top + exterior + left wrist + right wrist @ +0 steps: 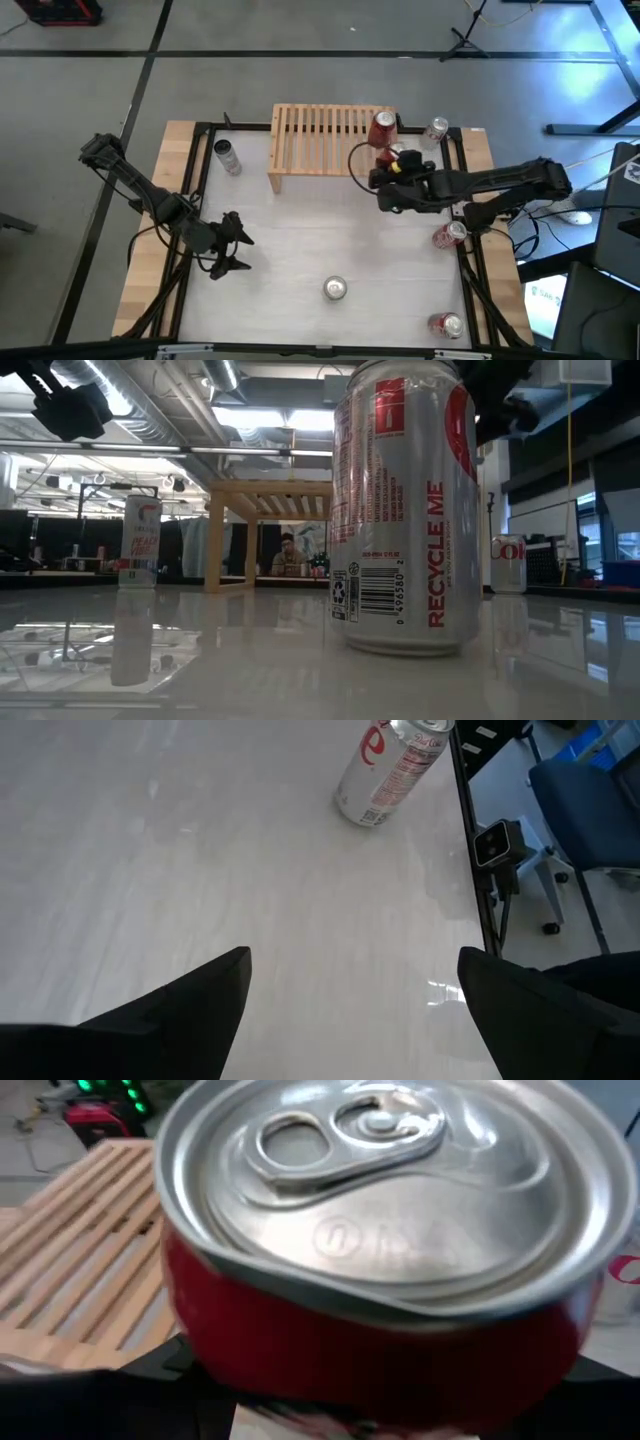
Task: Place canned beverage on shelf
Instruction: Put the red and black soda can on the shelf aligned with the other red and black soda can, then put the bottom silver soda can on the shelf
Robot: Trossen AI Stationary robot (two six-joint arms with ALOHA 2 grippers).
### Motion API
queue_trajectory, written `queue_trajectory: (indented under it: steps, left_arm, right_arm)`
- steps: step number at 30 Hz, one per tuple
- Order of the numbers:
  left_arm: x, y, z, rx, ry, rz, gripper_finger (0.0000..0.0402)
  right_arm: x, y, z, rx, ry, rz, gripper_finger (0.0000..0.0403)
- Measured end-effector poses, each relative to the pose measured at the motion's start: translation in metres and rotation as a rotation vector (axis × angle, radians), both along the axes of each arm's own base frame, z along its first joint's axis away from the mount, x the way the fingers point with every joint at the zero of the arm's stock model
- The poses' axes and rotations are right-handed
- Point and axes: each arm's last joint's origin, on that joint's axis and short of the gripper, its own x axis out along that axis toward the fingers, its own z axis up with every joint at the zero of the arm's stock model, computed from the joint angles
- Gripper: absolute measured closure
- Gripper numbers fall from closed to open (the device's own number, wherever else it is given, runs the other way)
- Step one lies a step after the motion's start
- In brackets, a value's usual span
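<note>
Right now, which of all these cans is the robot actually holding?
The red can over the shelf's right end, held by the right gripper. The others, like the can at the table's front, stand untouched.

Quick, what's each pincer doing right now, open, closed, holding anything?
Left pincer: open, empty, over the table.
Right pincer: closed on a red can, by the shelf.

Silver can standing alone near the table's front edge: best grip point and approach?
Take the silver can around mid-body, jaws across its round wall, coming in level from the side. It stands upright with bare table all round; the open left gripper is nearest.
</note>
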Motion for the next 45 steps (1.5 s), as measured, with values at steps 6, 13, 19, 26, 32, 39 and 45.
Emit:
queue_trajectory:
  steps: [6, 13, 19, 26, 32, 39, 45]
  left_arm:
    - [0.001, 0.002, 0.000, 0.001, 0.001, 0.010, 0.0053]
    - [0.001, 0.003, 0.000, 0.002, 0.001, 0.016, 0.0053]
    - [0.002, 0.003, 0.000, 0.004, -0.001, 0.020, 0.0053]
    - [0.002, 0.003, 0.000, 0.005, -0.002, 0.022, 0.0053]
    - [0.002, 0.003, 0.000, 0.005, -0.002, 0.021, 0.0053]
    - [0.002, 0.003, 0.000, 0.005, -0.002, 0.022, 0.0053]
    - [0.003, 0.002, 0.001, -0.006, -0.017, 0.022, 0.0053]
  right_arm:
    - [0.008, -0.015, -0.006, -0.017, 0.063, -0.033, 0.0129]
    - [0.012, -0.020, -0.006, -0.038, 0.103, -0.013, 0.0129]
    - [0.015, -0.024, -0.010, -0.048, 0.162, -0.001, 0.0129]
    - [0.018, -0.024, -0.011, -0.053, 0.137, -0.005, 0.0048]
    - [0.018, -0.023, -0.009, -0.043, 0.131, 0.003, 0.0027]
    - [0.014, -0.023, 0.034, -0.053, 0.182, 0.042, 0.0041]
    - [0.006, -0.017, 0.079, 0.026, 0.217, 0.181, 0.0053]
